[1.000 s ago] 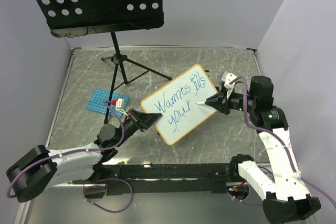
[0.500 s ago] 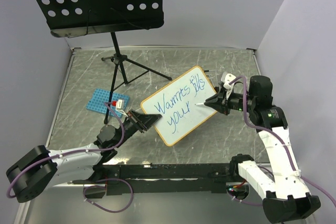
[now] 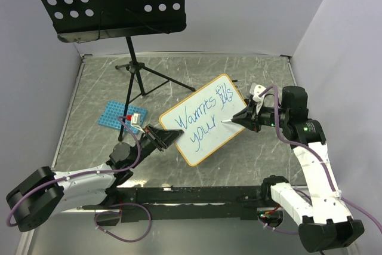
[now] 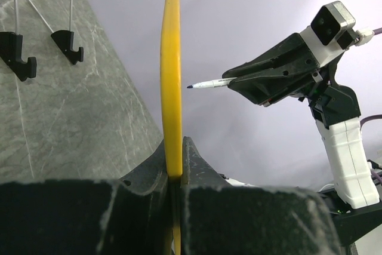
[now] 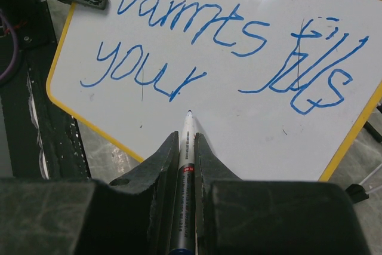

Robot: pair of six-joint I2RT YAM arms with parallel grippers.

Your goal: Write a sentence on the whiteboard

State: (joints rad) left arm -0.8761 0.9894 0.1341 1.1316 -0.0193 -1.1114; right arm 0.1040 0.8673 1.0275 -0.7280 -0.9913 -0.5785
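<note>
The whiteboard (image 3: pixel 206 120) stands tilted at mid-table, orange-framed; its edge (image 4: pixel 172 88) shows as a yellow strip in the left wrist view. My left gripper (image 3: pixel 169 137) is shut on the board's lower left edge (image 4: pixel 173 171). The sentence (image 5: pixel 221 34) in blue reads "Warmts fills" over "your" (image 3: pixel 203 135). My right gripper (image 3: pixel 243 118) is shut on a white marker (image 5: pixel 186 159). The marker's tip (image 5: pixel 190 112) points at the board just right of "your", a small gap off its face (image 4: pixel 191 86).
A black music stand (image 3: pixel 110 1) on a tripod (image 3: pixel 140 73) rises at the back left. A blue perforated rack (image 3: pixel 119 114) lies left of the board. Grey walls close the sides.
The right gripper with the marker has shifted slightly left toward the board. The left arm and board have held still.
</note>
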